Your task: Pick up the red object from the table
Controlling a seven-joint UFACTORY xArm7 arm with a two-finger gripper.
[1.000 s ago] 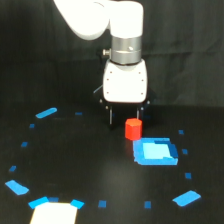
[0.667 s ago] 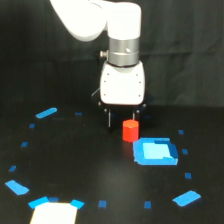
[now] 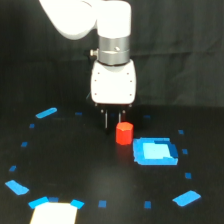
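1. Over the preceding second the end effector (image 3: 113, 121) had shifted toward the exterior view's left and drawn closer above the red object (image 3: 124, 133); the block itself had also moved slightly left on the table (image 3: 90, 170).
2. The red object stood upright just below and slightly right of the fingertips, beside the blue square patch (image 3: 155, 151). Contact could not be confirmed.
3. Two dark fingers hung apart, with a narrow gap between them, holding nothing.
4. Judgement: the gripper was low but off to the left of the block; alignment and closure remained.
5. No brand, label or legible writing appeared; the white patch (image 3: 54, 214) was blank.
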